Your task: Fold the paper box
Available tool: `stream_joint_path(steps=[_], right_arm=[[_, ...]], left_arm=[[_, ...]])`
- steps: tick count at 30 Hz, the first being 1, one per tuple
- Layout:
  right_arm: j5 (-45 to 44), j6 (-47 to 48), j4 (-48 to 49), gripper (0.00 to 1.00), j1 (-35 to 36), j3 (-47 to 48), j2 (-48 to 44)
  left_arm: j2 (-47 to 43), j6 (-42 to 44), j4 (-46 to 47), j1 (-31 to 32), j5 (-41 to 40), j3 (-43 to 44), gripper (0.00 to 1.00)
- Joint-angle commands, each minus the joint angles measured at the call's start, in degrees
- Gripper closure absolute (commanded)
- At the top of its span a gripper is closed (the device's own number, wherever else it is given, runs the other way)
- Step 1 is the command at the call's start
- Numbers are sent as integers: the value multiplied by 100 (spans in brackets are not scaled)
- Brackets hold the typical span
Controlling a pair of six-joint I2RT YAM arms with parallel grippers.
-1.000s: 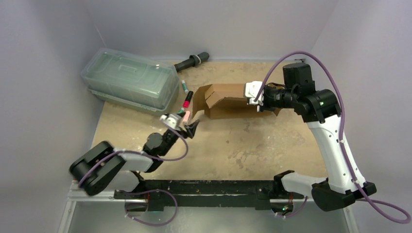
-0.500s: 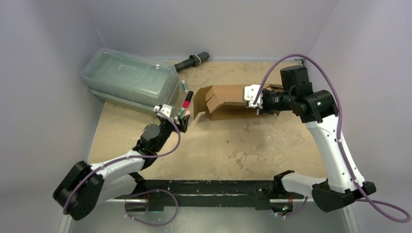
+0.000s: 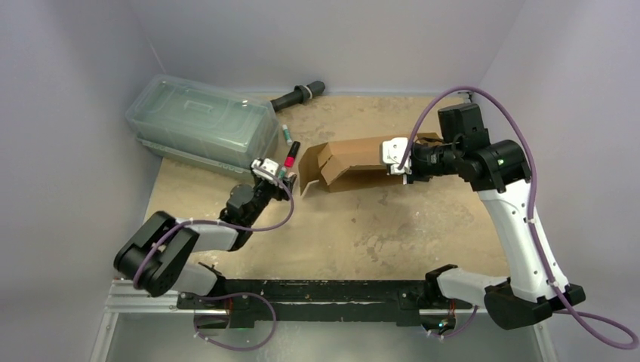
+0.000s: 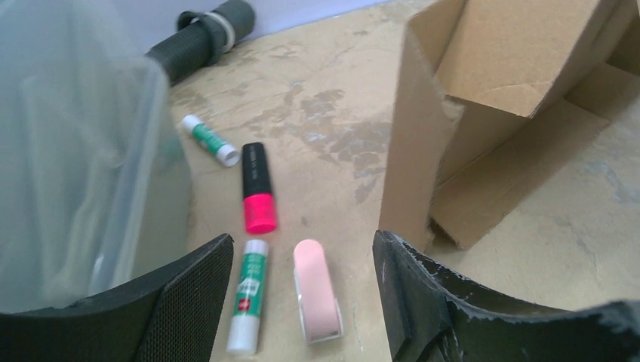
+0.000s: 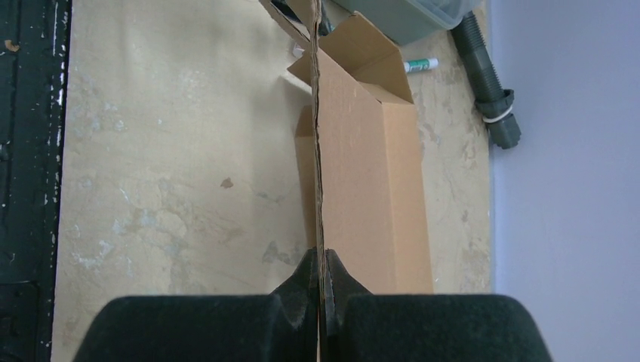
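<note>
1. The paper box [image 3: 351, 156] is held up by the right tool above the far middle of the table [image 3: 377, 226], its long axis running left to right, with the right end slightly farther back
2. Its open end, flaps splayed, points left toward the left tool [image 3: 282, 181]
3. The right tool [image 5: 321, 260] is clamped on the thin edge of an upright cardboard panel at the box's right end
4. The left tool's fingers stand apart, holding nothing, over a glue stick [image 4: 249, 294] and a small pink item [image 4: 317, 290], just left of the box's open end
</note>
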State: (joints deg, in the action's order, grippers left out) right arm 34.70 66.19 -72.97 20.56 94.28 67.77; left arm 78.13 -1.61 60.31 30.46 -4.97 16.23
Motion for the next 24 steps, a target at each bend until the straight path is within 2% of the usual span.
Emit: stream_joint_path(steps=[1,6,16,24], right_arm=[[318,130,-144,100,0,304,-29],[337,164,-234,100,1,382,23],[443,246,-384,100,-6,561,183],[494,280,-490,100,-1,673,296]], left_arm=[[685,413,1254,-22,1215,394,32],[1375,724,1855,-22,1715,679,32],[1930,1124,1743,-22,2140,1213,32],[2181,1168,2035,-72,2682,1357,32]])
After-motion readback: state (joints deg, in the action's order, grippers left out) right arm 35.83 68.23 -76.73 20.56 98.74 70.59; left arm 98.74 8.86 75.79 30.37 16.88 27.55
